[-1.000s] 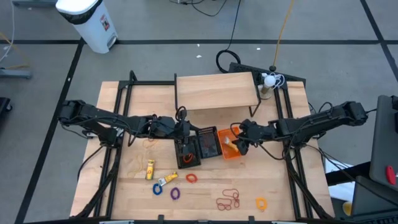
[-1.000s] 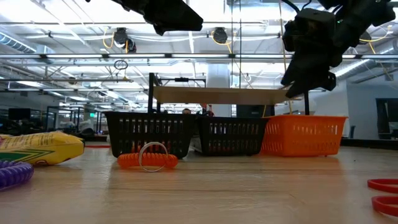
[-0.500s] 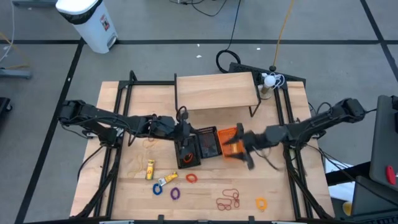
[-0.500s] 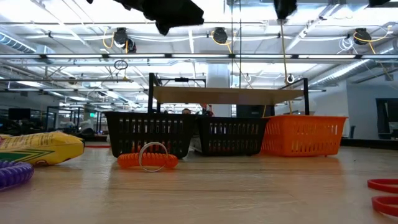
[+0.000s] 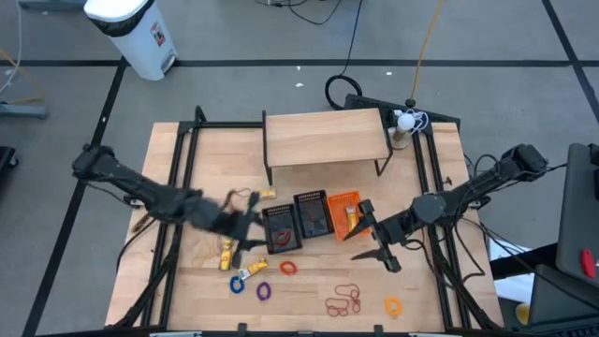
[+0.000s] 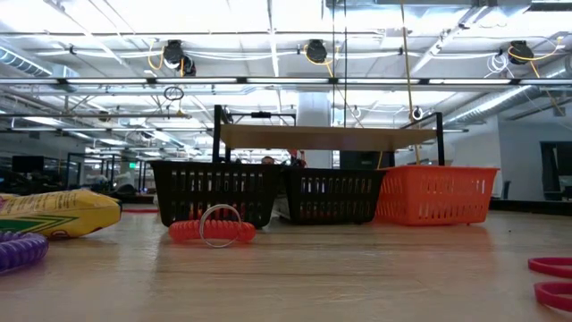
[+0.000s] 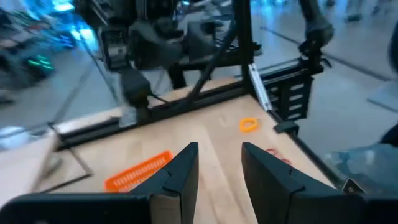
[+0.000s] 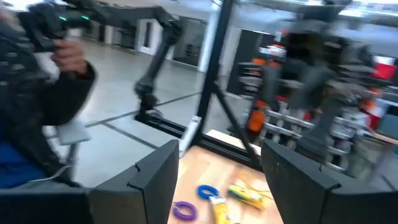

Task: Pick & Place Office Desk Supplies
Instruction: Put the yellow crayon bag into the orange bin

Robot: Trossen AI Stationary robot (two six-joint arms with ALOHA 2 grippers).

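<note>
1. Three small baskets are sitting in a row: two black baskets [image 5: 281, 227], one orange basket [image 5: 344, 215].
2. Right gripper [image 5: 372, 242] is hovering just beside the orange basket, fingers spread wide, holding nothing.
3. Left gripper [image 5: 245, 225] is blurred, fingers [image 7: 177, 177] parted slightly, empty.
4. Supplies are lying loose beyond both grippers: red loops [image 5: 343, 300], yellow ring [image 5: 393, 305], purple ring [image 5: 263, 291], orange coil [image 5: 287, 268].

We see a wooden shelf [image 5: 326, 137] on the table [image 5: 430, 309], and a white bin [image 5: 132, 35] on the floor beyond.
</note>
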